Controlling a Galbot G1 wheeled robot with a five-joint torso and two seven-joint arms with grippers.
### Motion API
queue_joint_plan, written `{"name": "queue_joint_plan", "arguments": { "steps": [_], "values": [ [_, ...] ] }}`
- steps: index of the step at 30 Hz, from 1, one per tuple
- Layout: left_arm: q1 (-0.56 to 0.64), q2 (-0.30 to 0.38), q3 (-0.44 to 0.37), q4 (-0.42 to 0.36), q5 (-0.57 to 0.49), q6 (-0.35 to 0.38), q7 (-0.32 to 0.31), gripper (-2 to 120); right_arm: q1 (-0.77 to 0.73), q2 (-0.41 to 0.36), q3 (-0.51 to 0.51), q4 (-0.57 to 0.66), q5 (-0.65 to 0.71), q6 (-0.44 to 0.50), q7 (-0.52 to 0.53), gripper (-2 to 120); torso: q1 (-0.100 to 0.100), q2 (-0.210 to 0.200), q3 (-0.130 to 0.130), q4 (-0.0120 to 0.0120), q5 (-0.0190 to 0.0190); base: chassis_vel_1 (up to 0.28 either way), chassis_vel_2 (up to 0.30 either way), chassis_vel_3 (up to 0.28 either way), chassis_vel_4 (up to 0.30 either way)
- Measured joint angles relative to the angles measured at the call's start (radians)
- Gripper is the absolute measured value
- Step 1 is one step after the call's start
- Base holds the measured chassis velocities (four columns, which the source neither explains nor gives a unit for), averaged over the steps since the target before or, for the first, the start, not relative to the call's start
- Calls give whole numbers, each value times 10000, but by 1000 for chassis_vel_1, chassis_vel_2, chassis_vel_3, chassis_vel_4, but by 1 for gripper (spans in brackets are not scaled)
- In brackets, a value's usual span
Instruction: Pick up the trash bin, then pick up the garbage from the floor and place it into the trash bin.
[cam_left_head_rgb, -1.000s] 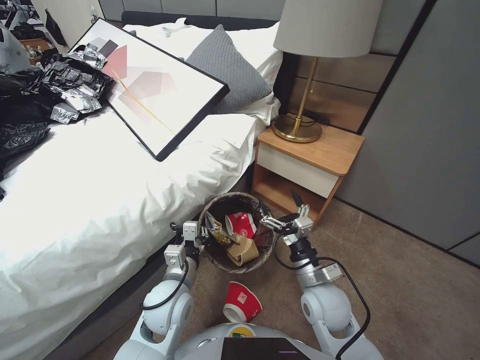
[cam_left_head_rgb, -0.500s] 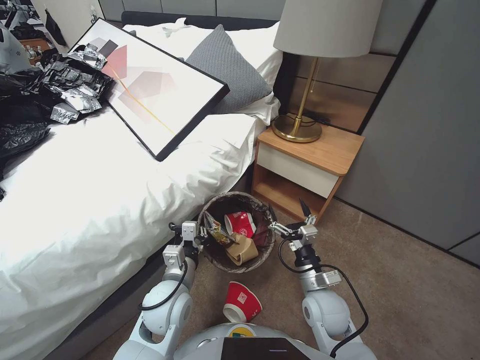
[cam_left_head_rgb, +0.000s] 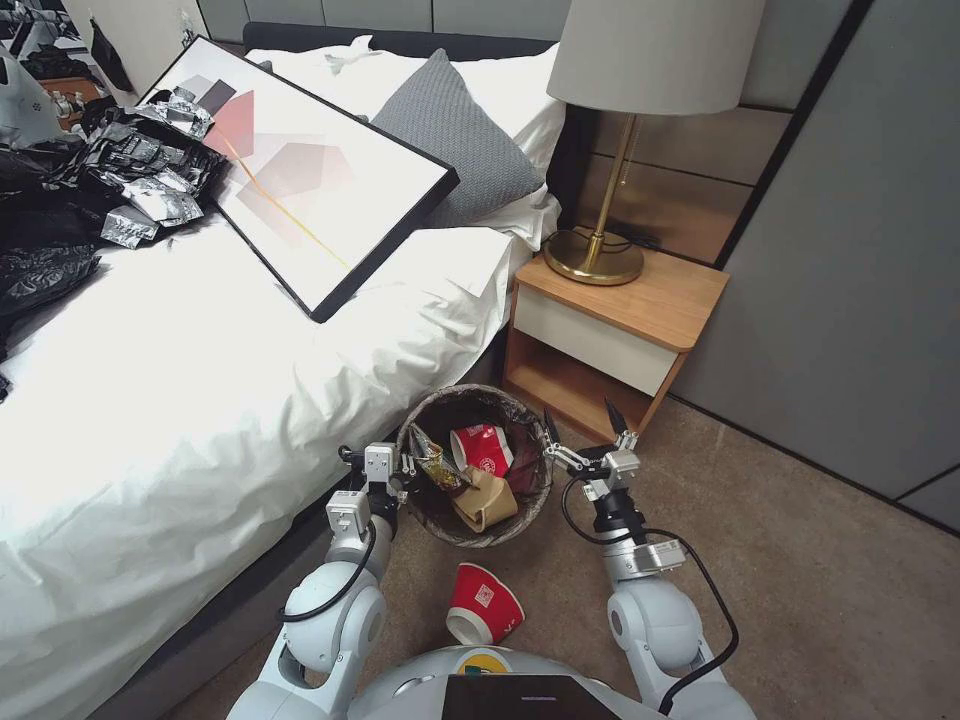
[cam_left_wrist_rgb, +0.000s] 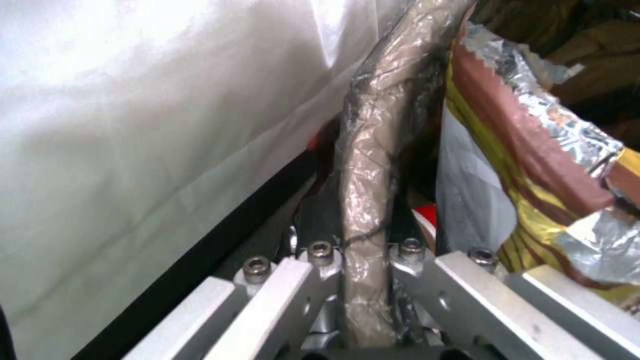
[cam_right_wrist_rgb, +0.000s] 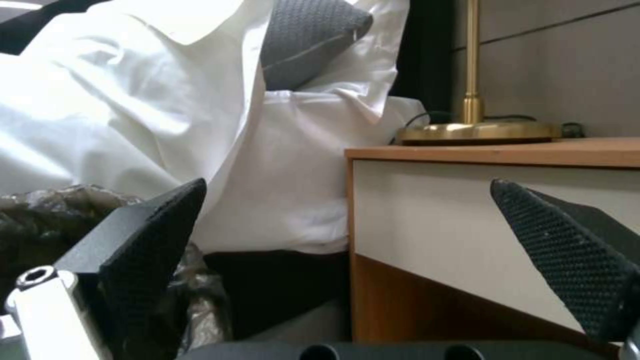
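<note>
White bed (cam_left_head_rgb: 200, 400) and wooden nightstand (cam_left_head_rgb: 610, 330) flank trash bin (cam_left_head_rgb: 520, 495).

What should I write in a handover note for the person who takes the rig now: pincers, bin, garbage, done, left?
Left pincer: shut on the rim of the trash bin, which stands beside the bed.
Right pincer: open, empty, by the bin's right side, before the nightstand.
Done: a red cup, a brown cardboard piece and a snack wrapper lie in the bin.
Left: one red paper cup lies on the floor near the robot's base.
</note>
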Motion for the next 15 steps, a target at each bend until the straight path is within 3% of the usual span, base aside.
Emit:
{"name": "queue_joint_plan", "arguments": {
  "steps": [11,15],
  "values": [
    [5,12,6,-36,4,0,-3,0,26,-3,65,-1,41,-32,3,100,1,0,1,0,0,0,0,0,0],
    [-2,5,2,-36,8,0,-9,0,79,21,117,10,101,-32,-15,100,0,0,1,0,1,88,-96,-107,102]
  ]
}}
